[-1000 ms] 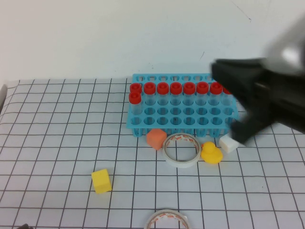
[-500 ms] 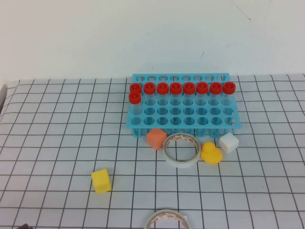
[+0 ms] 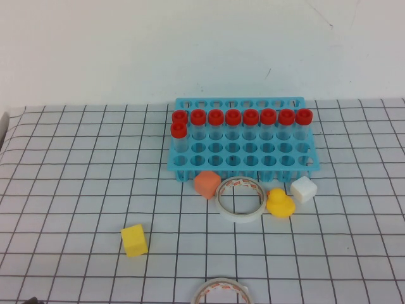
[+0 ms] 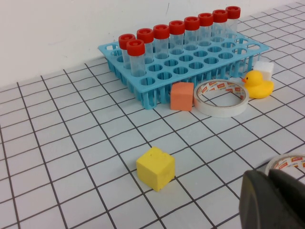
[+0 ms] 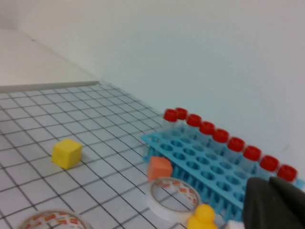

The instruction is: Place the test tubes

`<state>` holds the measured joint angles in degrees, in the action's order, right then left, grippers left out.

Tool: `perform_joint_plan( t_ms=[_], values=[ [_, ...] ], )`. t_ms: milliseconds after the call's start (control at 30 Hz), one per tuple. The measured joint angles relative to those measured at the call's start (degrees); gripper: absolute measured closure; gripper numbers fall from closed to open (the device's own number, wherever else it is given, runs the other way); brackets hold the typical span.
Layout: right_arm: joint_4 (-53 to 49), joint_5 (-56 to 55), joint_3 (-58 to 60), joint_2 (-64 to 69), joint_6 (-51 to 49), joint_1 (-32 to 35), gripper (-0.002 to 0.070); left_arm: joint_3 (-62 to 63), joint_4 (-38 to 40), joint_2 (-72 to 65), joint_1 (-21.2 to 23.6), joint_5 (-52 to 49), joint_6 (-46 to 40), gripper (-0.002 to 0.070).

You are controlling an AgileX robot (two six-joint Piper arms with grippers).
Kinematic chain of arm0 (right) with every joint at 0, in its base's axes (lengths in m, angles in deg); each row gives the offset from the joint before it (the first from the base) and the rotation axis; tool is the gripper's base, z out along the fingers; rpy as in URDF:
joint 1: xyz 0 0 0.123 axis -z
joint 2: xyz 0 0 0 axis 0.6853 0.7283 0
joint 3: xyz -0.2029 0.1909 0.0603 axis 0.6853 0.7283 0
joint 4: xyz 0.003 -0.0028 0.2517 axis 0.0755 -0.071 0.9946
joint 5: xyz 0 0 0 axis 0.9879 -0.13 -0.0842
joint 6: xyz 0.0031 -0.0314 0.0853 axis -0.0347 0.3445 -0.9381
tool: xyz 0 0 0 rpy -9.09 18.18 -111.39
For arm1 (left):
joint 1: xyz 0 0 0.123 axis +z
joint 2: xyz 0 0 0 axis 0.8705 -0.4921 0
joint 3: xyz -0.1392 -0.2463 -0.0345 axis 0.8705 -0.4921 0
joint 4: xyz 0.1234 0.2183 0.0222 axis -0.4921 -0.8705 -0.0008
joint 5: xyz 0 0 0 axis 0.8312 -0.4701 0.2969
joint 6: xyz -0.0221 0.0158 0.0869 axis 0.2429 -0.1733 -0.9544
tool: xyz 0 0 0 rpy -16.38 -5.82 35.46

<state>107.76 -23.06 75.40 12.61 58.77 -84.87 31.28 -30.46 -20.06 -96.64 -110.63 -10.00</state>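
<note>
A blue test tube rack [image 3: 243,163] stands at the back of the gridded table. A row of several red-capped test tubes [image 3: 233,118] stands upright near its far side, and one more tube [image 3: 179,131] stands one row nearer at the left end. Neither arm shows in the high view. In the left wrist view my left gripper [image 4: 268,174] is shut and empty, low over the table's front, well short of the rack [image 4: 190,64]. In the right wrist view my right gripper [image 5: 269,181] is shut and empty, raised off the right end of the rack [image 5: 190,162].
In front of the rack lie an orange cube [image 3: 207,183], a roll of tape [image 3: 240,199], a yellow duck [image 3: 280,203] and a white cube [image 3: 304,189]. A yellow cube [image 3: 135,240] sits front left. A second tape roll [image 3: 220,292] lies at the front edge.
One second ago my right arm hung over the rack's right end in the high view; it has since pulled back out of that view. The tubes and other objects have not moved.
</note>
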Motion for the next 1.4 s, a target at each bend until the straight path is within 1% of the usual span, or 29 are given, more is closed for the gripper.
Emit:
perform_joint_plan(
  t_ms=[133,233,333,367,433,500,567,633,700,800,1100,1400],
  values=[
    [-5.18,0.0,0.48,0.0,-7.16,5.24,0.0678,0.0,0.0,0.0,0.0,0.0,0.0,0.0676],
    [-14.67,0.0,1.02,-0.78,-17.52,11.57,0.0678,0.0,0.0,0.0,0.0,0.0,0.0,0.0676],
    [-29.52,1.15,2.51,-4.02,-33.56,18.21,0.0678,0.0,0.0,0.0,0.0,0.0,0.0,0.0676],
    [-34.81,2.16,3.15,-5.5,-40.37,20.79,0.0678,0.0,0.0,0.0,0.0,0.0,0.0,0.0676],
    [-43.98,5.32,4.45,-8.32,-54.14,25.86,0.0678,0.0,0.0,0.0,0.0,0.0,0.0,0.0676],
    [-52.41,10.3,5.25,-10.87,-65.12,31.97,0.0678,0.0,0.0,0.0,0.0,0.0,0.0,0.0676],
    [-56.69,13.87,5.97,-12.39,-69.93,37.44,0.0678,0.0,0.0,0.0,0.0,0.0,0.0,0.0676],
    [-58.83,15.26,6.44,-13.34,-71.32,42.72,0.0678,0.0,0.0,0.0,0.0,0.0,0.0,0.0676],
    [-59.92,15.41,7.22,-13.9,-71.44,46.18,0.0678,0.0,0.0,0.0,0.0,0.0,0.0,0.0676],
    [-60.45,15.86,9.21,-15.21,-72.0,46.82,0.0678,0.0,0.0,0.0,0.0,0.0,0.0,0.0676],
    [-60.45,18.63,9.63,-16.74,-75.97,39.51,0.0678,0.0,0.0,0.0,0.0,0.0,0.0,0.0676],
    [-60.45,23.7,9.63,-17.7,-76.47,38.33,0.0678,0.0,0.0,0.0,0.0,0.0,0.0,0.0676]
  ],
)
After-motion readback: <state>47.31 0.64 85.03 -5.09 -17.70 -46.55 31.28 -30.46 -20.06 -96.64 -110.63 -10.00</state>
